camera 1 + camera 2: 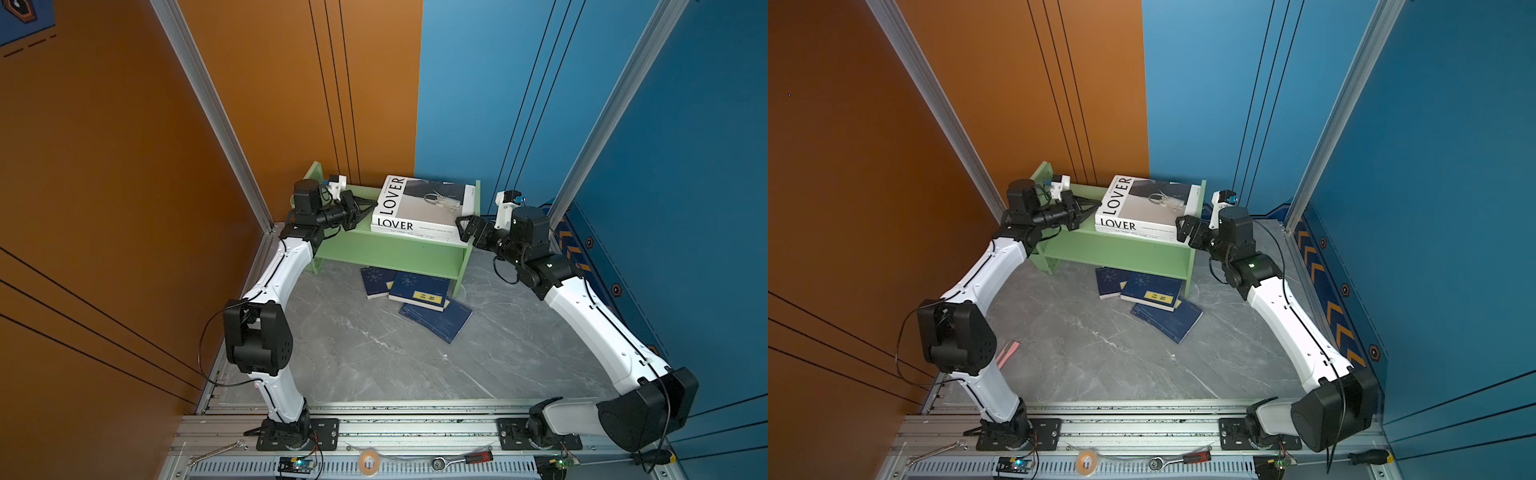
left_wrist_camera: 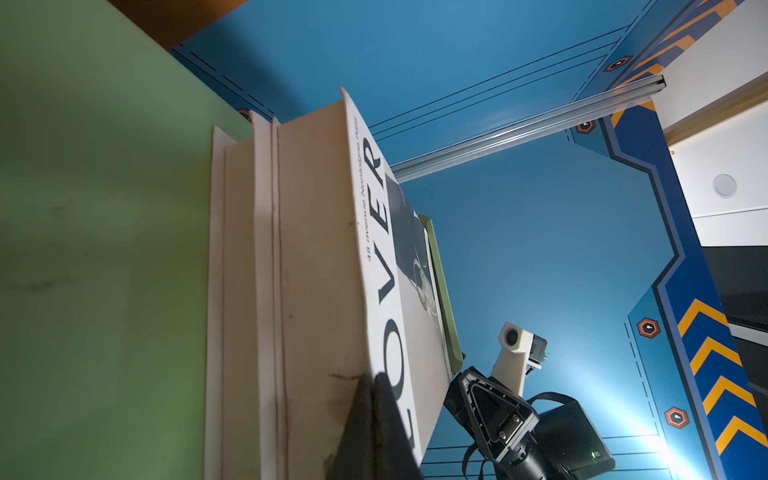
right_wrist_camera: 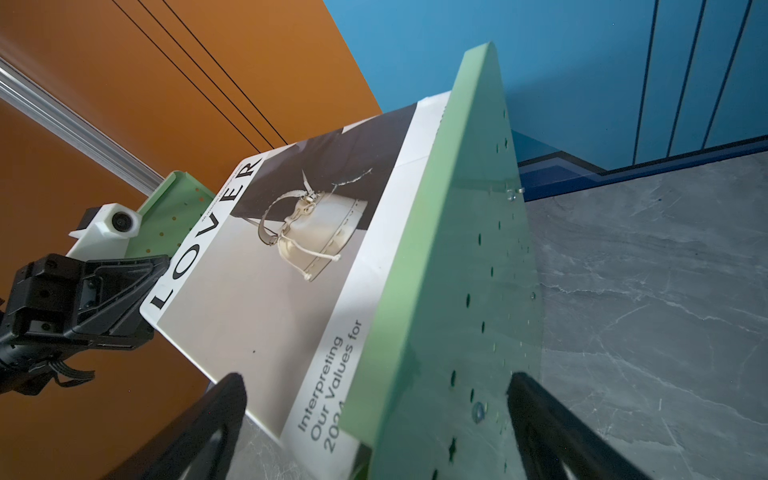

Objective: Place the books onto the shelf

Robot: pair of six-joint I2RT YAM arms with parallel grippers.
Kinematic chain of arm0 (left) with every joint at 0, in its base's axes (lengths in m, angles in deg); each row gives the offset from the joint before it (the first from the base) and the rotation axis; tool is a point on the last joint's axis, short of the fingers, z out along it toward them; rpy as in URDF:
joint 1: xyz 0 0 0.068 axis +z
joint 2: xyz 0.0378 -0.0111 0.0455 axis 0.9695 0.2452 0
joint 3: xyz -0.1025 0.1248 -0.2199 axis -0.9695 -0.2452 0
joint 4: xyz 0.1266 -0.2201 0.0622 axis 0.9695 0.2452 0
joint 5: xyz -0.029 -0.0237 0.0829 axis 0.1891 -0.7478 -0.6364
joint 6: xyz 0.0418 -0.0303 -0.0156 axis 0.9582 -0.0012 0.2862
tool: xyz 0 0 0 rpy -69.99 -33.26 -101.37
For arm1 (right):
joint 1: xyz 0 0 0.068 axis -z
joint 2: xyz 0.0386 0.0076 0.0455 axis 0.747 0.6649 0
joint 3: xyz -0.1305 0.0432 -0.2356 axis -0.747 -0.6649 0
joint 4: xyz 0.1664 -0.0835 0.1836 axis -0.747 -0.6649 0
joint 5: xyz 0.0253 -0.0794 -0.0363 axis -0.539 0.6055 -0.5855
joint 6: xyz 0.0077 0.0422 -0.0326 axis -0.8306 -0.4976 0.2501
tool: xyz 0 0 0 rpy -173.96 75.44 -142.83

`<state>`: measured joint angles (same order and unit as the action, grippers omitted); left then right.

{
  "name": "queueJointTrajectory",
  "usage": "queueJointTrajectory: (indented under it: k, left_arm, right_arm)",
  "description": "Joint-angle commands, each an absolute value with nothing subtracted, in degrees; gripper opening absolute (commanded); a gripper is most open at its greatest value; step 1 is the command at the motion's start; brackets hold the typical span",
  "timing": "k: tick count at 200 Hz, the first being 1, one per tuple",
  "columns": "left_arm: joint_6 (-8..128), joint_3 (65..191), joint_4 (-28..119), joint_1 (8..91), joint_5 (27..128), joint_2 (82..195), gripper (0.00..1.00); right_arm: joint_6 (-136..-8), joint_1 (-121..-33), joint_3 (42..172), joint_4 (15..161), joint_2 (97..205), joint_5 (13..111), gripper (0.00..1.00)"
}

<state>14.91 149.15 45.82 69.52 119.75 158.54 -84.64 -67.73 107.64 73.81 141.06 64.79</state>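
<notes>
Flanking shelf (image 1: 374, 249), left arm (image 1: 282, 270), right arm (image 1: 582, 307) extended.

The shelf (image 1: 390, 253) stood at the back of the table (image 1: 374, 361). On its top tier, toward the right end, the LOVER book (image 1: 419, 203) lay on another book (image 1: 415, 237). Three thin books (image 1: 419, 291) lay overlapping on the table before the shelf, partly under it. The left gripper (image 1: 368, 208) met the stack's left edge. The right gripper (image 1: 465, 228) straddled the shelf's right panel.
</notes>
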Motion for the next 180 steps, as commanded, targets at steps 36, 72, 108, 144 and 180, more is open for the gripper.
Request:
queueJointTrajectory:
  k: [36,72,108,144,180]
  left_arm:
    - [16.6,147.1,44.8,71.1,118.8,154.8,0.39]
    - [17.8,146.4,44.9,73.3,118.4,152.5,0.53]
    - [21.1,143.9,45.8,76.0,117.5,148.2,0.69]
    - [33.9,139.6,56.4,77.8,109.5,140.4,0.83]
    - [46.4,130.4,64.4,77.9,91.6,129.9,0.99]
  right_arm:
    - [-82.7,-67.8,109.4,71.3,141.1,66.9,1.0]
    - [-81.3,-67.5,111.9,70.1,141.2,65.6,1.0]
    - [-79.5,-67.4,113.5,69.1,139.7,65.0,1.0]
    - [-80.3,-65.5,111.3,69.9,135.3,65.6,1.0]
    - [-80.1,-63.5,107.3,66.4,129.8,72.5,1.0]
